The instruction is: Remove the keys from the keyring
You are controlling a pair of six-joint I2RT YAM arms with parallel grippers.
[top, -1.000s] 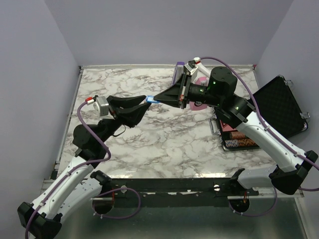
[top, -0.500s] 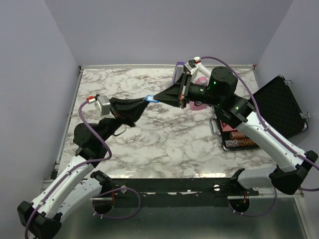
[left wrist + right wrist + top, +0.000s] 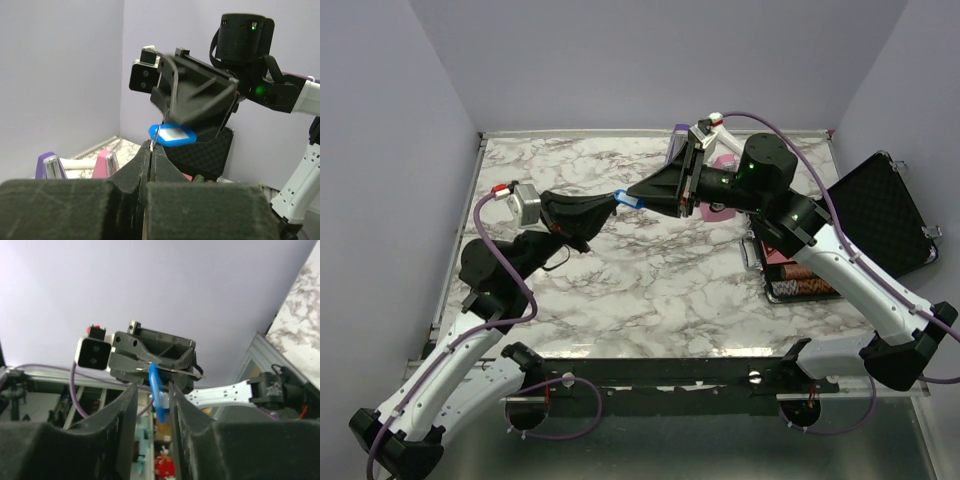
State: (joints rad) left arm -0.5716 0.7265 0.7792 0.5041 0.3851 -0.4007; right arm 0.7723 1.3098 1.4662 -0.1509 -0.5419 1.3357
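Observation:
The bright-blue key tag (image 3: 627, 199) hangs in the air between my two grippers, over the middle of the marble table (image 3: 650, 270). My left gripper (image 3: 616, 203) is shut on the thin metal keyring (image 3: 156, 137); the blue tag (image 3: 172, 135) sits just above its tips (image 3: 151, 145). My right gripper (image 3: 638, 197) faces it from the right. In the right wrist view its jaws (image 3: 152, 385) stand apart around the blue tag (image 3: 158, 392), which lies against the right finger (image 3: 175, 395); the left finger is clear of it.
A purple metronome (image 3: 678, 140) and a pink metronome (image 3: 723, 160) stand at the back of the table behind my right wrist. An open black case (image 3: 880, 215) with stacked chips (image 3: 800, 285) lies at the right edge.
My left arm has barely moved, and its gripper has just shut on the ring. The blue tag has shifted slightly up. My right arm has barely moved.

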